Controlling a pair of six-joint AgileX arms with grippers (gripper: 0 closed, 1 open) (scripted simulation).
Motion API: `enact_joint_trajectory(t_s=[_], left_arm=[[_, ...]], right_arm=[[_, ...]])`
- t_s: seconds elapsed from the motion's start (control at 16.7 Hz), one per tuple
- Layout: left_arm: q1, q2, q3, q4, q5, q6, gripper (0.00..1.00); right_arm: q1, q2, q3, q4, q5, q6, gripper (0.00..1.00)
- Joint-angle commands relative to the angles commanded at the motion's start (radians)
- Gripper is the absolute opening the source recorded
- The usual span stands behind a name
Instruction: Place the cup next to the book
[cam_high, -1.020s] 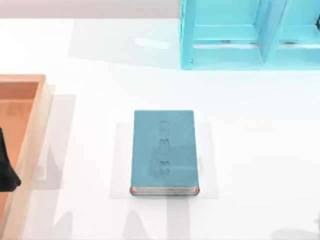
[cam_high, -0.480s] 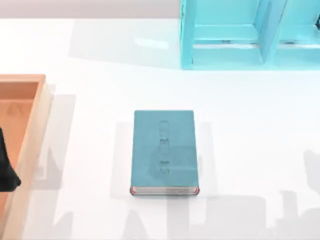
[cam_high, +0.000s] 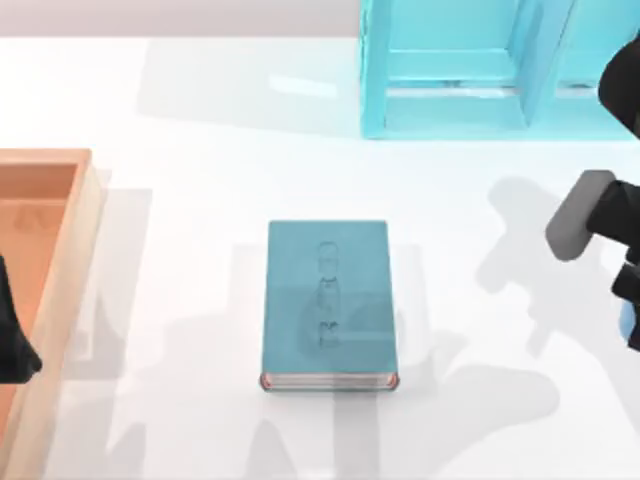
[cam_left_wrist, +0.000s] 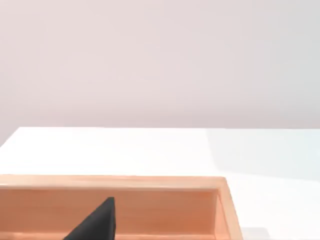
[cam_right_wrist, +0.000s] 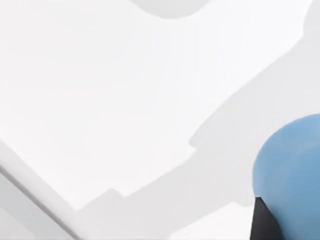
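The teal book (cam_high: 329, 303) lies flat mid-surface (cam_high: 200, 180), the right arm (cam_high: 600, 215) at the right edge, a wooden tray (cam_high: 70, 260) at the left.

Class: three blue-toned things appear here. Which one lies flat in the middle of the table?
The book, teal with pale page edges. The light cyan shelf unit stands at the far edge, and the blue cup sits by the right gripper.
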Motion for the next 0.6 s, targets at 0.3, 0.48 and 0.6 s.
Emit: enact_joint_trajectory(t_s=[0.3, 0.48, 0.6], left_arm=[[0.0, 0.0, 0.0, 0.0, 0.0, 0.0, 1.0], [0.0, 0.0, 0.0, 0.0, 0.0, 0.0, 1.0], [0.0, 0.0, 0.0, 0.0, 0.0, 0.0, 1.0]], right_arm=[[0.23, 0.169, 0.215, -0.061, -0.004, 0.676, 0.0], [0.325, 0.236, 0.317, -0.073, -0.005, 0.997, 0.0], [0.37, 0.264, 0.37, -0.072, -0.003, 1.159, 0.0]])
